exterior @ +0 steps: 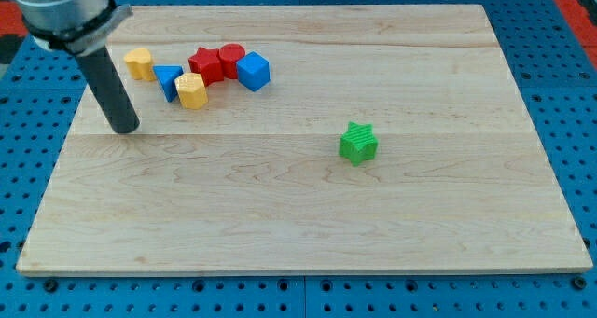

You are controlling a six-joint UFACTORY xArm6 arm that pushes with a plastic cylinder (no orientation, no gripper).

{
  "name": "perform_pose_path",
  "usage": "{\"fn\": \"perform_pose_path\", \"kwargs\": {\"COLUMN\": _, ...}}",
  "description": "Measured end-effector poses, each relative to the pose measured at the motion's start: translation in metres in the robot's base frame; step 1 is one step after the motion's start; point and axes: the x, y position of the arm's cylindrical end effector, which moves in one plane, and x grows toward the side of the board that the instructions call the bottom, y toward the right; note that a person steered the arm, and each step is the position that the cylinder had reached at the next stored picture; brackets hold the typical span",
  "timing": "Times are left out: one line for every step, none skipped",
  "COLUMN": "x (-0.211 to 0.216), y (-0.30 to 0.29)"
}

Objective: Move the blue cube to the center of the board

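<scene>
Camera view shows the arm's dark rod standing over the wooden board point(280, 215) near its left edge, with my tip point(125, 129) resting on bare wood, touching no block. The rod has no jaws; it is a single straight piece, and it holds nothing.

All the clustered blocks lie toward the view's upper right of the tip. Nearest is a yellow block point(140, 63), rounded in outline, up and just right of the rod's shaft. Further right of the tip sits a blue triangular block point(169, 80), and touching its right side is a second yellow block, a hexagonal prism point(191, 90), which is the cluster's lowest piece. Beyond these, up and to the right, is a red star point(207, 64), with a red cylinder point(231, 58) just behind it on its right.

The blue cube point(253, 71) is the farthest of the cluster from the tip, at the group's right end, just beside or touching the red cylinder; which cannot be told. It sits in the board's upper left part, well apart from the tip.

Far to the right of the tip and slightly lower in the view stands a green star-shaped block point(358, 143), alone, well apart from the others.

Around the board runs a blue perforated table point(578, 94).
</scene>
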Motion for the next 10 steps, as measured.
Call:
{"fn": "perform_pose_path", "kwargs": {"x": -0.037, "y": 0.009}}
{"fn": "perform_pose_path", "kwargs": {"x": -0.054, "y": 0.035}}
{"fn": "perform_pose_path", "kwargs": {"x": -0.071, "y": 0.043}}
{"fn": "perform_pose_path", "kwargs": {"x": -0.080, "y": 0.056}}
{"fn": "perform_pose_path", "kwargs": {"x": -0.081, "y": 0.104}}
{"fn": "perform_pose_path", "kwargs": {"x": -0.081, "y": 0.165}}
{"fn": "perform_pose_path", "kwargs": {"x": -0.069, "y": 0.200}}
{"fn": "perform_pose_path", "kwargs": {"x": -0.040, "y": 0.200}}
{"fn": "perform_pose_path", "kwargs": {"x": -0.032, "y": 0.189}}
{"fn": "perform_pose_path", "kwargs": {"x": -0.003, "y": 0.196}}
